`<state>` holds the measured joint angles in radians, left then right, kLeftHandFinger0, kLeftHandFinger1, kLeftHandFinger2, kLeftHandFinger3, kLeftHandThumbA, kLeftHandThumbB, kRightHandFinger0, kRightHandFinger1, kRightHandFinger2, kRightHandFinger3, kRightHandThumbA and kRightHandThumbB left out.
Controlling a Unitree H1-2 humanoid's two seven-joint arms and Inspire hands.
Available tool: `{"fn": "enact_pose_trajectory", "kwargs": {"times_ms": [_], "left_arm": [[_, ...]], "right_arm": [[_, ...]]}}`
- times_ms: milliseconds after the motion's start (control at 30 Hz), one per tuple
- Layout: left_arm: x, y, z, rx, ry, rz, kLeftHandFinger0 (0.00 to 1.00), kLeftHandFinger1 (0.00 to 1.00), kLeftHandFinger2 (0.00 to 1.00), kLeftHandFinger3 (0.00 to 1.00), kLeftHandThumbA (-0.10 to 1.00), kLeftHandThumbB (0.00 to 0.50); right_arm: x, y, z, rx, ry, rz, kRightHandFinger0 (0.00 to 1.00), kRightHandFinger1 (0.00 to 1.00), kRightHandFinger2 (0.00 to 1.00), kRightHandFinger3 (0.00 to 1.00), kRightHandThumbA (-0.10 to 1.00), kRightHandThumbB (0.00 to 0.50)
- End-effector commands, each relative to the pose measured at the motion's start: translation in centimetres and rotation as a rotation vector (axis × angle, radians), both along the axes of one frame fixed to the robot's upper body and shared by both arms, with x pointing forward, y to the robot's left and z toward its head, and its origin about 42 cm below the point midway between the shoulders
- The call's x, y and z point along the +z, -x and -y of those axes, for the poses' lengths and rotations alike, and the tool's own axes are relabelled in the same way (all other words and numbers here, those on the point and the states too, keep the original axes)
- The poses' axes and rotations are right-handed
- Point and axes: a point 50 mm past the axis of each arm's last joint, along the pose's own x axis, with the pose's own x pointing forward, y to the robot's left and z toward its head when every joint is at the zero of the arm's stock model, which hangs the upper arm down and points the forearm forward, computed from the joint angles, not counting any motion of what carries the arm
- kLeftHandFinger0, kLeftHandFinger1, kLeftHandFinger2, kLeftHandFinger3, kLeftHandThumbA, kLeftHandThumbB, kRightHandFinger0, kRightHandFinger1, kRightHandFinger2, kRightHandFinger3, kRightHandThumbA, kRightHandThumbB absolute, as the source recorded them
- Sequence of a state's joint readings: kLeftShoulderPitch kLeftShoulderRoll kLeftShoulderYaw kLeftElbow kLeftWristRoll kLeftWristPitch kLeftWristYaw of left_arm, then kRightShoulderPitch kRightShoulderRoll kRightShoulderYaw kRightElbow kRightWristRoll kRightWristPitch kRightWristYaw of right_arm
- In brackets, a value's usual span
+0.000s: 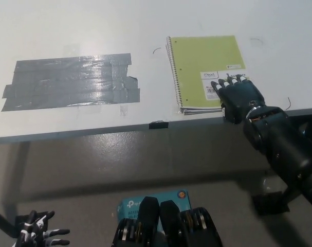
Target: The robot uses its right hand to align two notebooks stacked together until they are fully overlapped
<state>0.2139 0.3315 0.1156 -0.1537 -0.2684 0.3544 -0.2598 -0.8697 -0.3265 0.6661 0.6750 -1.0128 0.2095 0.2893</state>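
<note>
A white table (68,31) carries a patch of grey tape (71,82) at left. Right of it, the green notebooks (204,69) lie stacked — long axis running away from the near edge, spiral left. The right hand (237,98) rests fingers spread on their near right corner; the left hand (40,234) hangs low, open.

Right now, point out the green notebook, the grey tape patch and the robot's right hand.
green notebook (204,62), head view, middle of its cover
grey tape patch (71,82), head view, centre of the strips
right hand (237,98), head view, back of the hand
</note>
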Motion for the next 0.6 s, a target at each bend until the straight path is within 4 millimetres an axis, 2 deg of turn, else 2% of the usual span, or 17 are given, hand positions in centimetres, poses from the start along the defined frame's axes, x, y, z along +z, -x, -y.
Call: {"fn": "enact_pose_trajectory", "kwargs": {"times_ms": [0, 100, 300, 400, 567], "left_arm": [[0.62, 0.18, 0.04, -0.01, 0.016, 0.039, 0.36, 0.59, 0.67, 1.0, 1.0, 0.5], [0.63, 0.22, 0.05, -0.009, 0.016, 0.04, 0.4, 0.61, 0.67, 1.0, 1.0, 0.5], [0.55, 0.17, -0.01, -0.011, 0.014, 0.044, 0.4, 0.6, 0.65, 1.0, 1.0, 0.5], [0.71, 0.29, -0.02, -0.01, 0.012, 0.041, 0.45, 0.61, 0.66, 1.0, 1.0, 0.5], [0.63, 0.23, -0.07, -0.012, 0.009, 0.043, 0.42, 0.6, 0.66, 1.0, 1.0, 0.5]], "right_arm": [[-1.94, 0.23, 3.16, -0.062, 0.075, -0.099, 1.0, 1.0, 1.0, 1.0, 1.0, 0.5], [-1.88, 0.03, 3.41, -0.068, 0.09, -0.098, 1.0, 1.0, 1.0, 1.0, 1.0, 0.5], [-1.7, -0.03, 3.81, -0.062, 0.105, -0.087, 1.0, 1.0, 1.0, 1.0, 1.0, 0.5], [-1.58, -0.04, 3.91, -0.06, 0.096, -0.085, 1.0, 1.0, 1.0, 1.0, 1.0, 0.5], [-1.78, 0.06, 3.86, -0.05, 0.101, -0.087, 1.0, 1.0, 1.0, 1.0, 1.0, 0.5]]}}
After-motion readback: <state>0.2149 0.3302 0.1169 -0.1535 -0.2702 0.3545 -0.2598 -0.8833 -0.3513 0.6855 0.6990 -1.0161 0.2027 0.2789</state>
